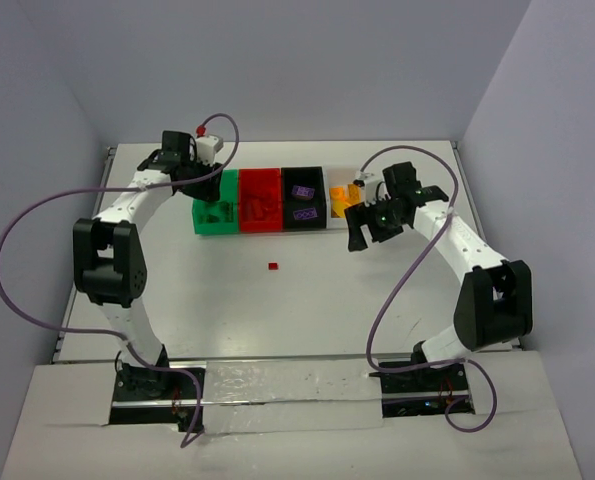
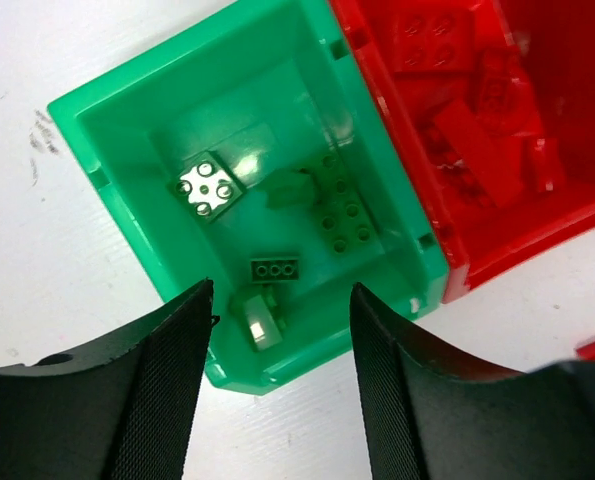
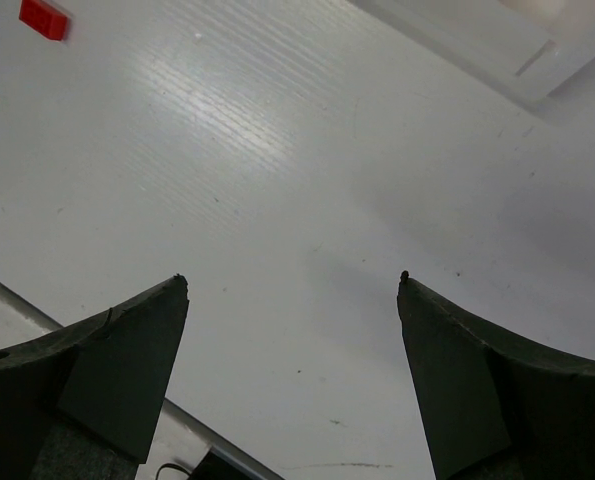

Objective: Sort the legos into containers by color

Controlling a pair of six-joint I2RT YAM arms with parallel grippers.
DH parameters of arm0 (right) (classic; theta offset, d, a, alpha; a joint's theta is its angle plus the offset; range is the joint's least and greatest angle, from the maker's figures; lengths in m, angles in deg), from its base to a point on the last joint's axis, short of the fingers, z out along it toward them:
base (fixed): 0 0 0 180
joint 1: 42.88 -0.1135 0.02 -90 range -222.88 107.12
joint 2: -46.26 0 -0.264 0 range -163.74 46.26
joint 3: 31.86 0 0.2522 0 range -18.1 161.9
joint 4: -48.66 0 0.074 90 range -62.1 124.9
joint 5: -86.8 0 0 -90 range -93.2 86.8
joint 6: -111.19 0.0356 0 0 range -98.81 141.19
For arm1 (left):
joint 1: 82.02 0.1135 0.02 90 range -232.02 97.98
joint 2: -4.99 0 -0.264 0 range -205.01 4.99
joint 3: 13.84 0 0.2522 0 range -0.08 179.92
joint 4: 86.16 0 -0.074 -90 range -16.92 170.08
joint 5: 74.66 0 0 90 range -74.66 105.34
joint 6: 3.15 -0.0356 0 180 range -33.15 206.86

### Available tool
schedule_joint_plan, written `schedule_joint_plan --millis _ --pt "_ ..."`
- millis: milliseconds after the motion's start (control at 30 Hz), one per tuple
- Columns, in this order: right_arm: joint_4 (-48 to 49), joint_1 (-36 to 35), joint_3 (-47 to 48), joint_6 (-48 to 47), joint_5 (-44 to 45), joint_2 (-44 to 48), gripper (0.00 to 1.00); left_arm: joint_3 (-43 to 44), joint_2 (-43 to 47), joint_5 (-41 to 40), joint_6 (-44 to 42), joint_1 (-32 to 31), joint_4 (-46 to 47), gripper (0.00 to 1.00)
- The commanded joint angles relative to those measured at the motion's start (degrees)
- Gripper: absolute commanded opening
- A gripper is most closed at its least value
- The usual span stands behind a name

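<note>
Directly beneath the left gripper (image 2: 282, 290), whose jaws stand apart and hold nothing, sits the green bin (image 2: 127, 160). Its near wall lies between the two fingertips. Inside it are the green bricks (image 2: 342, 215). Ahead of the jaws and a little to the right lies a long studded plate. Ahead of the left fingertip is a square four-stud plate that shines white under the light. Just ahead of the gap is a dark strip with three studs, and a pale rounded piece lies right in the gap.

To the right of these jaws, joined to the green bin, is the red bin (image 2: 532, 243), heaped with red bricks (image 2: 477, 150), some flat and some studded.

Further along the row, the black bin (image 1: 289, 222) holds two purple bricks (image 1: 301, 191), both studded plates. The clear bin (image 1: 333, 222) holds orange-yellow bricks (image 1: 343, 195).

The right gripper (image 3: 293, 277) hangs over the bare white table (image 1: 227, 300) just in front of the clear bin, jaws wide apart and empty. Far ahead of its left fingertip a loose red brick (image 3: 44, 18) lies alone on the table, outside every bin.
</note>
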Motion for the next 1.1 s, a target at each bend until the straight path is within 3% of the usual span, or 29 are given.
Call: schedule_joint_plan --millis 0,100,233,400,633,1067 --pt "2.5 -5.2 0.7 -1.8 -0.5 2.2 0.92 -1.4 7.4 5.6 0.6 0.5 2.4 0.63" --pt "4.0 -14.2 1.8 -2.8 1.5 1.3 0.92 -2.6 12.3 12.3 2.6 1.8 3.3 0.63" --pt "3.8 -22.9 7.9 -4.0 1.9 -6.8 0.91 -0.5 15.6 23.5 6.5 5.7 1.0 0.63" --pt "2.6 -29.6 18.3 -8.5 2.8 -17.5 0.89 0.6 19.3 33.1 6.5 8.3 -0.2 0.66" --pt "-0.7 -33.0 31.3 -11.5 4.7 -31.1 0.88 -0.7 22.6 37.0 6.7 8.3 -0.6 0.68" --pt "0.1 -34.7 32.5 -16.4 9.0 -38.6 0.83 -3.9 24.7 38.8 8.7 8.3 2.5 0.7"
